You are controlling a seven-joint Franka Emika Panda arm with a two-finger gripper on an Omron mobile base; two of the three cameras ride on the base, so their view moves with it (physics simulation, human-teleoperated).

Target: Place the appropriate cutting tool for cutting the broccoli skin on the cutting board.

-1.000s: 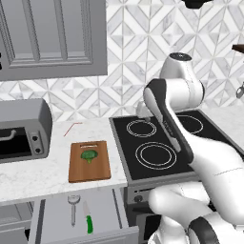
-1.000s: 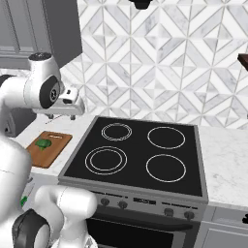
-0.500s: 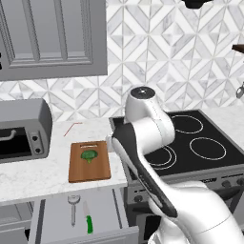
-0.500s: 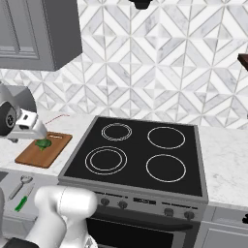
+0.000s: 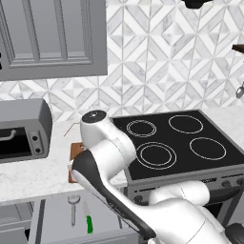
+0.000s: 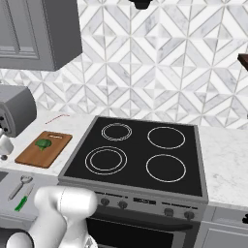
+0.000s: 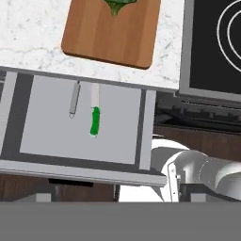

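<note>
The cutting tool, a small knife with a green handle (image 7: 95, 121) and a thin blade, lies in an open drawer (image 7: 42, 132) below the counter, beside the grey peeler (image 7: 74, 99). The same knife (image 5: 89, 224) (image 6: 20, 203) shows in both base views. Just above the drawer, the brown cutting board (image 7: 110, 37) (image 6: 36, 155) rests on the counter with the broccoli (image 6: 43, 144) (image 7: 120, 4) on its far part. My arm covers most of the board (image 5: 73, 153) in the left base view. A white piece of my hand (image 6: 4, 145) is at the left edge of the right base view, left of the board; its fingers are hidden.
A black four-ring stove (image 6: 138, 152) (image 5: 176, 143) borders the board on the right. A grey toaster oven (image 5: 21, 128) stands on the counter to the left. Grey cabinets (image 5: 52, 38) hang above. The drawer's front rail (image 7: 80, 172) juts out below the counter.
The arm has swung from above the stove to the left and bent low over the board and the open drawer. Knife, peeler, board and broccoli have stayed put.
</note>
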